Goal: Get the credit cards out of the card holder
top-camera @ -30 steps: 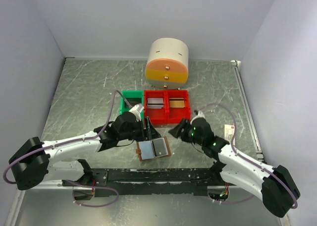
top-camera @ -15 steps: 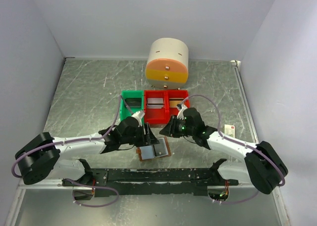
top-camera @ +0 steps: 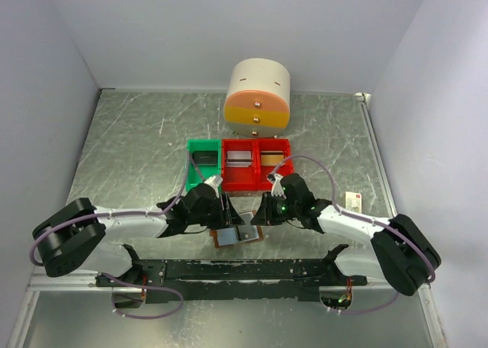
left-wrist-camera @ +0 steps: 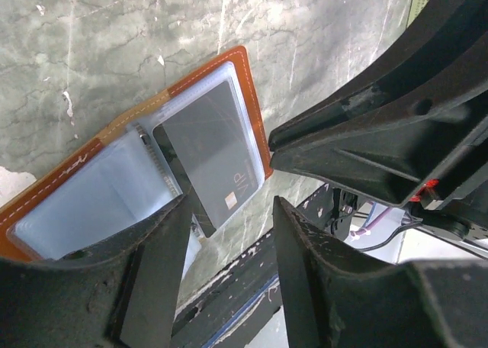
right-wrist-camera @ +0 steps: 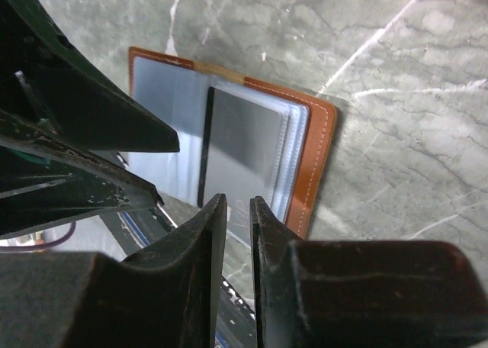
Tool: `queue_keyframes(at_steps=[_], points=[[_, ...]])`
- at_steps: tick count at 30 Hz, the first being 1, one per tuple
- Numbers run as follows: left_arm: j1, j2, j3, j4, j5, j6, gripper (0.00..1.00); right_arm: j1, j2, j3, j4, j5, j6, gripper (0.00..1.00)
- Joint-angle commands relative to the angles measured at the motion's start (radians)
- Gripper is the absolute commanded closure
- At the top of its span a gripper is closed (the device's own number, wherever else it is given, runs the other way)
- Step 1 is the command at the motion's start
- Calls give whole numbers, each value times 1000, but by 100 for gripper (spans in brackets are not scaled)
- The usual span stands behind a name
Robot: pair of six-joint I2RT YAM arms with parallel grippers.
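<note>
The brown card holder [top-camera: 245, 234] lies open on the table near the front edge. Its pale blue-grey panels show in the left wrist view [left-wrist-camera: 114, 203] and the right wrist view [right-wrist-camera: 164, 96]. A grey credit card [right-wrist-camera: 244, 134] sits in the right panel's sleeve, and it also shows in the left wrist view [left-wrist-camera: 213, 149]. My left gripper [top-camera: 227, 212] is open, with one finger [left-wrist-camera: 152, 272] over the left panel. My right gripper [top-camera: 263, 213] hovers at the card's near edge [right-wrist-camera: 238, 200], its jaws a narrow slit apart and holding nothing. Any other cards are hidden.
A green bin [top-camera: 201, 165] and two joined red bins [top-camera: 256, 165] with small items stand behind the holder. A round cream and orange drawer box [top-camera: 258, 96] is at the back. A black rail [top-camera: 244, 270] runs along the front edge. A small tag [top-camera: 352, 201] lies at the right.
My right gripper has moved a little left and down at the holder's right edge. My left gripper has shifted slightly and come lower over the holder's left half.
</note>
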Motion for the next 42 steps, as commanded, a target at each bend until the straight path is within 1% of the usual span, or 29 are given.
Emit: queue_keyframes(at_steps=[1, 5, 8, 12, 20, 21, 23, 27, 31, 33, 35, 39, 42], points=[[-10, 44, -23, 127, 34, -28, 44, -2, 46, -24, -12, -29, -43, 81], [-13, 83, -34, 138, 30, -35, 52, -1, 101, -49, 69, -76, -35, 81], [-13, 91, -45, 103, -7, -39, 54, -1, 139, -24, 22, -69, -66, 84], [-13, 90, -80, 119, -24, -43, 53, 0, 156, -16, -13, -48, -85, 84], [-11, 135, -133, 245, -5, -88, 54, 1, 188, -16, -22, -56, -101, 84], [-12, 131, -144, 258, -10, -101, 53, 0, 191, -16, -25, -52, -103, 84], [-13, 110, -173, 282, -28, -127, 50, 0, 195, -17, -27, -45, -105, 84], [-12, 41, -195, 203, -85, -149, 48, 0, 202, -4, -46, -28, -112, 84], [-12, -10, -164, 61, -133, -136, 47, 0, 197, 1, -50, -23, -113, 85], [-13, -13, -157, 35, -138, -130, 47, 1, 195, 5, -52, -22, -112, 85], [-13, 0, -162, 62, -127, -126, 50, 0, 190, 0, -33, -31, -107, 85], [-13, 72, -186, 231, -64, -135, 54, 1, 197, 1, -34, -41, -109, 85], [-15, 125, -189, 315, -28, -149, 55, 0, 201, -7, -21, -46, -107, 85]])
